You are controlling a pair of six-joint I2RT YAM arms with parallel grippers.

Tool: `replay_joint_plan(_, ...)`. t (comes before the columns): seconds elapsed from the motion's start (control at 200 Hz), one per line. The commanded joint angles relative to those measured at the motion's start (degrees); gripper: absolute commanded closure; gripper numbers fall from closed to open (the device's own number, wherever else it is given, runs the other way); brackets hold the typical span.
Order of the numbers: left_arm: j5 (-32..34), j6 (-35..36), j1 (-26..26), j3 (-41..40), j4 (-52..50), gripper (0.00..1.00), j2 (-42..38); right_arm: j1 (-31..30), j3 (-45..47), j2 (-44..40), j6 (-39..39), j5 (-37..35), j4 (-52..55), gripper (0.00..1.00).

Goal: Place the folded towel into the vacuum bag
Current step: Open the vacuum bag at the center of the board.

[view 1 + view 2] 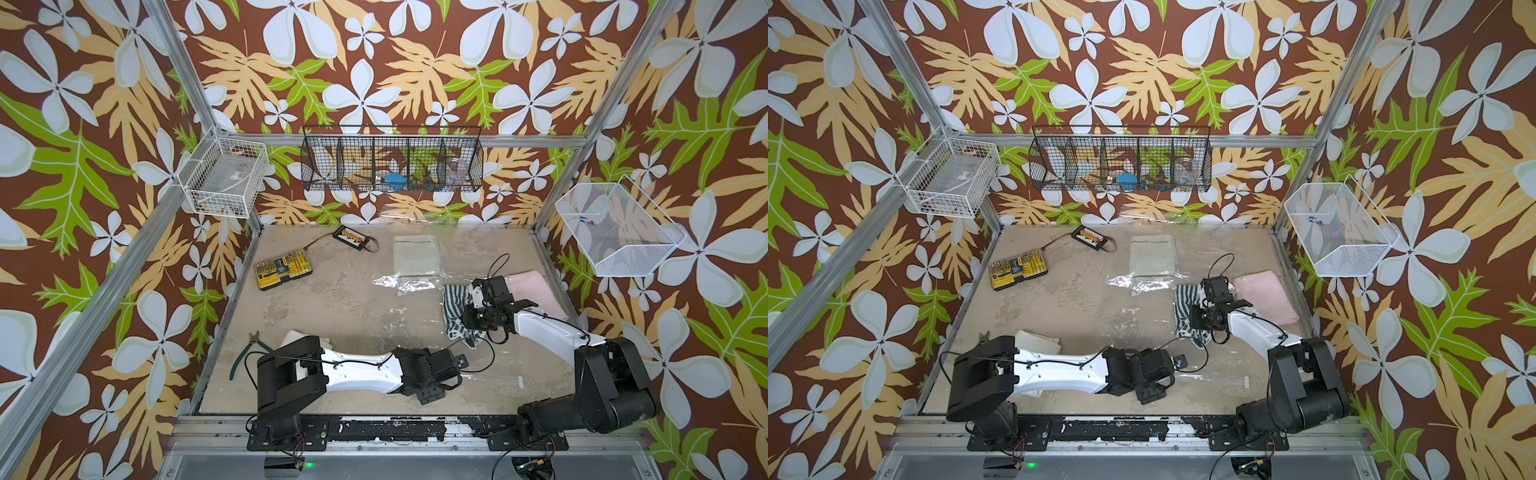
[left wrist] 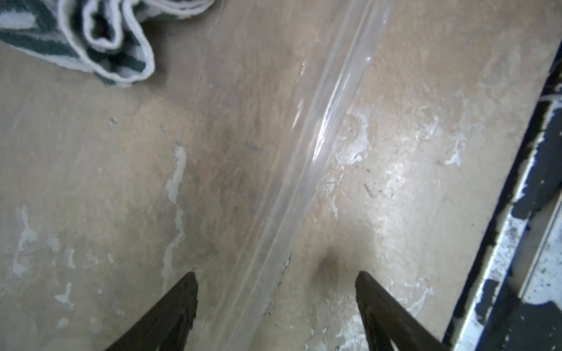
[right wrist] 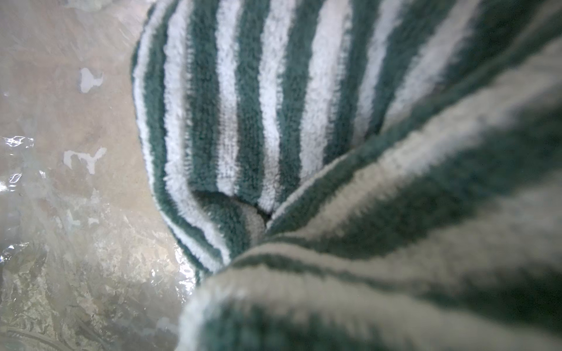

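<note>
The vacuum bag (image 1: 409, 282) (image 1: 1142, 282) lies as clear crinkly plastic across the right half of the table. Its zip strip (image 2: 322, 127) runs near the front edge, with a small white slider clip (image 1: 519, 381) on it. My left gripper (image 2: 276, 276) hovers open over that strip, which passes between the fingertips untouched. The towel (image 1: 455, 307) (image 3: 273, 121), green-and-white striped, hangs bunched from my right gripper (image 1: 468, 319) above the bag's plastic (image 3: 76, 273). The cloth covers the right fingers in the right wrist view.
A pale green folded towel (image 1: 417, 254) lies at the back under the plastic. A pink towel (image 1: 536, 291) is at the right edge and a white cloth (image 1: 299, 336) is under my left arm. A yellow bit case (image 1: 282, 268), charger board (image 1: 351, 237) and cutters (image 1: 245, 353) lie left.
</note>
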State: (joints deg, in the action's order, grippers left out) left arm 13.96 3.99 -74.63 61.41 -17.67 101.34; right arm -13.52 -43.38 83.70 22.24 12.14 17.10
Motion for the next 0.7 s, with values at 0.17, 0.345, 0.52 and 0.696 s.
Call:
replay_joint_plan(0.17,3.7,4.2,-0.6,3.0,7.7,0.14,2.8,0.0,1.1,2.3,-0.4,-1.9,1.0,0.93)
replay_joint_plan(0.345,4.4,5.5,-0.7,6.6,8.7,0.14,6.6,0.0,1.5,2.9,-0.5,-1.8,0.6,0.93)
replay_joint_plan(0.52,5.6,6.8,-0.7,8.1,10.0,0.14,9.3,0.0,1.5,3.2,-0.5,-1.6,0.5,0.93)
replay_joint_plan(0.696,9.6,8.3,-0.7,9.5,11.3,0.17,11.0,0.0,1.8,3.3,-0.6,-1.8,0.5,0.93)
